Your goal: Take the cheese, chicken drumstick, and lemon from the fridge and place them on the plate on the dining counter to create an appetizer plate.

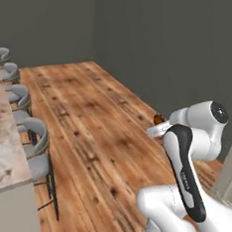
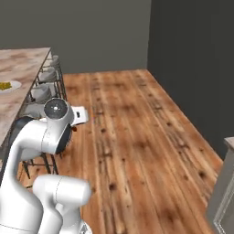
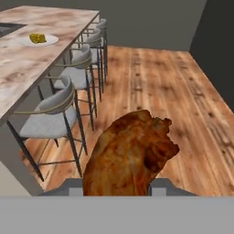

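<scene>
Gripper (image 3: pixel 119 189) clamped on chicken drumstick (image 3: pixel 130 153) over wood floor (image 3: pixel 151 82), nr marbled dining counter (image 3: pixel 27 68).

Hidden and cut off
The chicken drumstick (image 3: pixel 130 155) covers the end effector (image 3: pixel 119 186) fingertips; the bench (image 1: pixel 3 148) and plate (image 2: pixel 10 87) are cropped at the left edge

The long dining counter of beige-and-brown marbled stone (image 3: pixel 32 64) runs along the left of the room. Near its far end sits a round, flat, pale grey-white plate (image 3: pixel 49 40), and on the plate lies a small yellow-orange chunk of cheese (image 3: pixel 37 38). A dark inset shows at the counter's far left corner. Grey cushioned stools with thin dark legs (image 3: pixel 48 116) stand in a row along the counter's right edge on the brown wooden plank floor (image 3: pixel 151 77).
</scene>
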Tool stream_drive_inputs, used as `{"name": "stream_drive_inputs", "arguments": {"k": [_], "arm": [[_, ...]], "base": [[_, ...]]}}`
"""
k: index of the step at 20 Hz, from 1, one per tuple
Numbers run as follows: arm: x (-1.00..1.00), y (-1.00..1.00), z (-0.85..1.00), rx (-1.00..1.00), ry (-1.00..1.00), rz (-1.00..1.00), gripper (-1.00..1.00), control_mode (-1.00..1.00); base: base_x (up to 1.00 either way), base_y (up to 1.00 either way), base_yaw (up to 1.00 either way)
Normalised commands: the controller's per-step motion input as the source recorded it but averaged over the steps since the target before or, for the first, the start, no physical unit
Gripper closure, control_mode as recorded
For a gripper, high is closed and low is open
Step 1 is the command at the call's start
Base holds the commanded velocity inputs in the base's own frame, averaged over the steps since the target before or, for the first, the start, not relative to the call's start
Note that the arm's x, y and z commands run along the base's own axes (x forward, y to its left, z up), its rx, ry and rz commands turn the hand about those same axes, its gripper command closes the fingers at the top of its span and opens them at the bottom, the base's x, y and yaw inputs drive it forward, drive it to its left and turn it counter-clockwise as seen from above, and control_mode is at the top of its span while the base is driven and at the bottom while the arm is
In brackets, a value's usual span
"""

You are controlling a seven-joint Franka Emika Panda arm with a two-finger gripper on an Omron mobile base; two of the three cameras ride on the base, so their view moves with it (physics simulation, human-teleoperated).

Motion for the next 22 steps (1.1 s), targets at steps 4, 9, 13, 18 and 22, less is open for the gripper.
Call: {"name": "stream_drive_inputs", "arguments": {"k": [4,9,13,18,22], "arm": [[0.00,0.00,0.00,0.00,0.00,0.00,1.00,1.00],[0.00,0.00,0.00,0.00,0.00,0.00,1.00,1.00],[0.00,0.00,0.00,0.00,0.00,0.00,1.00,1.00],[0.00,0.00,0.00,0.00,0.00,0.00,1.00,1.00],[0.00,0.00,0.00,0.00,0.00,0.00,1.00,1.00]], "base": [[1.00,0.00,0.43],[1.00,-0.19,0.40],[1.00,-0.46,0.38],[1.00,-0.56,0.42],[1.00,-0.42,0.44]]}}
